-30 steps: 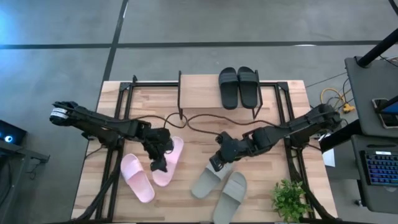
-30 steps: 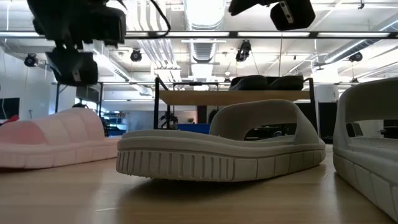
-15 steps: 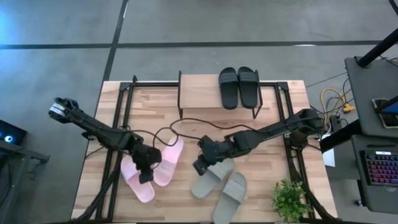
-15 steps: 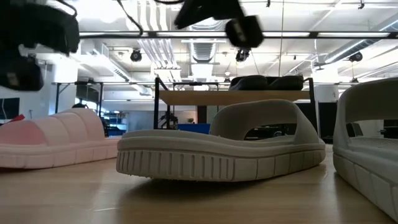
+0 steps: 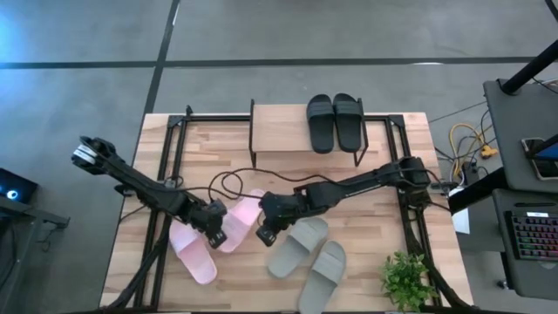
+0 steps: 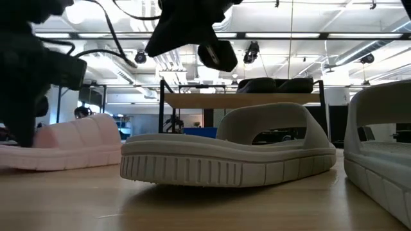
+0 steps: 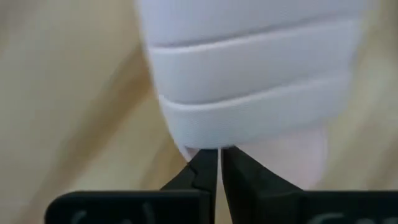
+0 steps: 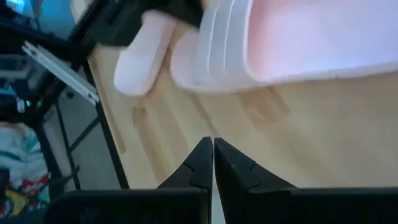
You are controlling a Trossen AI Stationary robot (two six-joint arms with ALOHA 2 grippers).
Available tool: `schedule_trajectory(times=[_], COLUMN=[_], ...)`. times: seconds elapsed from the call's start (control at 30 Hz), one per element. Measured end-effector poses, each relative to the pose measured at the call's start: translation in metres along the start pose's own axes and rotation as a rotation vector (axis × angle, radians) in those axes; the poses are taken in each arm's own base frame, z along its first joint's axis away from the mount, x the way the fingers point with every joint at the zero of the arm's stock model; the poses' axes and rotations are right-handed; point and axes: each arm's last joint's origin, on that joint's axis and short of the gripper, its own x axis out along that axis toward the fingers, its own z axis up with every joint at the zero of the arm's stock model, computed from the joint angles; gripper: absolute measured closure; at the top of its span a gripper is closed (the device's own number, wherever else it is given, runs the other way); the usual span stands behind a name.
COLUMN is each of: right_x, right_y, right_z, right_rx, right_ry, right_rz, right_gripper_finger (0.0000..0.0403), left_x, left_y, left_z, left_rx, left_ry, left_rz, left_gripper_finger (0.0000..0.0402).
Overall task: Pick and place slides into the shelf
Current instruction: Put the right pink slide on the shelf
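Both arms have shifted leftward across the tabletop [image 5: 384, 187] since the earlier frames. Left claw [image 5: 215, 235], fingers pressed together, meets the strap edge of a pink slide [image 5: 237, 220]; its mate [image 5: 193, 251] lies alongside. Right claw [image 5: 264, 234], likewise narrow, hovers just beside that slide. Black slides [image 5: 335, 121] rest on the shelf [image 5: 279, 129]; grey-green slides [image 5: 307, 257] lie near the tabletop's front edge.

Pale wood-plank counter [image 5: 384, 187] with visible grain. Matt, foam-like pink slides [image 5: 234, 223] with ribbed straps; grey-green slides [image 5: 296, 248] matt, their sole edges grooved; black slides [image 5: 334, 121] matt. Shelf [image 5: 279, 129] has a light wooden board and thin black metal legs.
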Motion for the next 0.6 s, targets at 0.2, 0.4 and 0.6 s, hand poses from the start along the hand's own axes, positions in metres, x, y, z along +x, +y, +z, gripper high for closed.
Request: schedule_trajectory(times=[0.2,0.4,0.6], right_x=[0.003,0.003,0.002], right_y=[0.002,0.000,-0.004], right_z=[0.001,0.003,0.008], right_rx=[-0.007,-0.006,0.011], right_ry=[0.004,-0.003,-0.017], right_rz=[0.003,-0.002,-0.012], right_gripper_finger=[0.0394,0.0394,0.0394], left_x=[0.003,-0.003,-0.014], left_y=[0.008,0.015,0.016], left_z=[0.008,0.022,0.023], left_rx=[-0.048,-0.160,-0.173], left_ry=[-0.216,-0.459,-0.518], left_rz=[0.122,0.199,0.183], left_gripper_finger=[0.0395,0.0396,0.0395])
